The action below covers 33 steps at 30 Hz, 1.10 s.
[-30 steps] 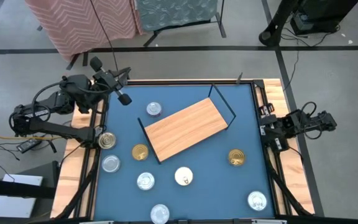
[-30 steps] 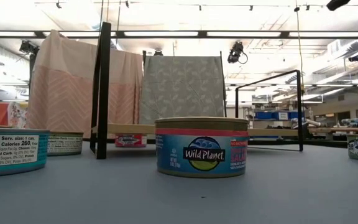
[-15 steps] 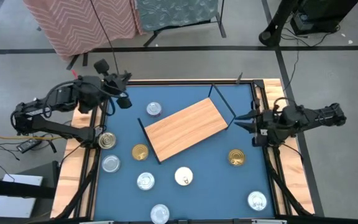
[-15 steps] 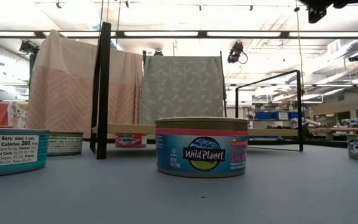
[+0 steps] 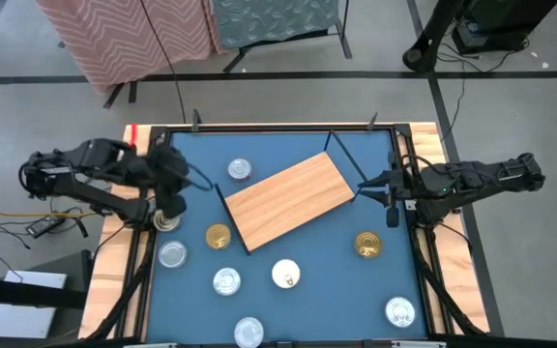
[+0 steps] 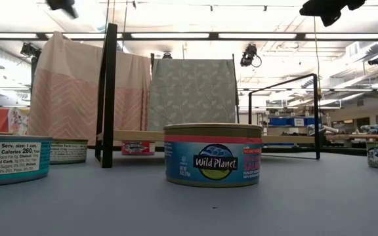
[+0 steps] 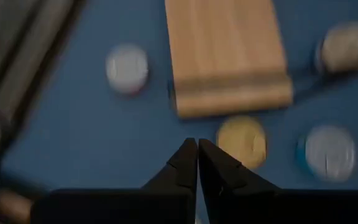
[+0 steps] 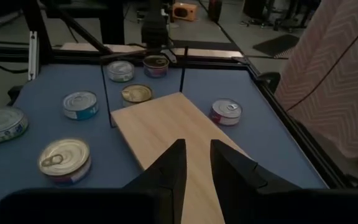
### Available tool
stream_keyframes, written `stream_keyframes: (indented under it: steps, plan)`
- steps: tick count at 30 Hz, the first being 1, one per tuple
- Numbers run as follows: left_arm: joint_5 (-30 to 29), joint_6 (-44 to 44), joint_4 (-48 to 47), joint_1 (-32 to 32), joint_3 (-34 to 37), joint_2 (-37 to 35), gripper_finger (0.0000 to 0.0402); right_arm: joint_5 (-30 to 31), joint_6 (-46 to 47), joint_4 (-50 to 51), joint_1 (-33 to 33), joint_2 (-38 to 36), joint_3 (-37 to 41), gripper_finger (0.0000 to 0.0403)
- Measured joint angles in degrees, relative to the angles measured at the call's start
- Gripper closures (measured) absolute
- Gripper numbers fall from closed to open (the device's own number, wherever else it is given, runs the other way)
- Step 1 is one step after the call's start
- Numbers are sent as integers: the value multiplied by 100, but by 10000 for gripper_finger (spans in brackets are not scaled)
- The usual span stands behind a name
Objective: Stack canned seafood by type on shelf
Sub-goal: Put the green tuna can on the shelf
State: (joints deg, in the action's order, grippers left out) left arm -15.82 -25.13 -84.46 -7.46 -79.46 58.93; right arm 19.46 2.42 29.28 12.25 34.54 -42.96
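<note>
Left gripper [image 5: 173,200] hangs over the left edge of the blue bench [image 5: 298,300], fingers pressed together with nothing between them. It sits directly above a gold-lidded tin [image 5: 166,220] at the left rim; whether it touches that tin cannot be told. Just beside it, toward the near edge, lies a silver-lidded tin [image 5: 172,254].

Moving right: a gold tin [image 5: 218,236] lies just off the shelf's near-left corner, and a silver tin with a pink side [image 5: 239,170] lies on the far side, near the shelf's left end. Nearer the front edge sit a silver tin [image 5: 226,281], a pale-lidded tin [image 5: 285,275], and another silver tin [image 5: 249,332] at the very front rim.

The shelf [image 5: 288,200], a light-wood board with black wire end frames, lies skewed across the middle of the bench, bare of tins. None is stacked.

Right of the shelf: a gold tin [image 5: 367,245] stands alone, and a silver tin [image 5: 400,312] lies near the front right corner.

Right gripper [image 5: 391,198] hovers at the right rim of the bench, just beside the shelf's right wire frame, pointed at the board. Its fingers stand slightly parted, released, holding nothing. The nearest tin, the lone gold one, lies near it on its front side, apart from the fingers.

In the low view a blue-labelled tin [image 6: 212,155] stands in front of the shelf.
</note>
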Motion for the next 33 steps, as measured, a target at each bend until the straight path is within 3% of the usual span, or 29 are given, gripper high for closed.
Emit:
stream_keyframes:
  steps: [3,8,14,23,33]
  plan:
    - [42,-702,-622,-282,13,138,381,-3,71,-3,0,-4,0,316]
    - [355,-950,-77,-474,257,142,381,-45,111,-5,2,-2,0,316]
    - [905,-1594,-281,-658,1098,330,381,-186,111,-3,7,-4,0,316]
    - [2364,-2228,1455,-1276,2615,423,381,-308,100,71,7,-4,0,316]
    - [2838,-3832,2740,-2339,2817,419,381,-308,102,131,7,-4,0,316]
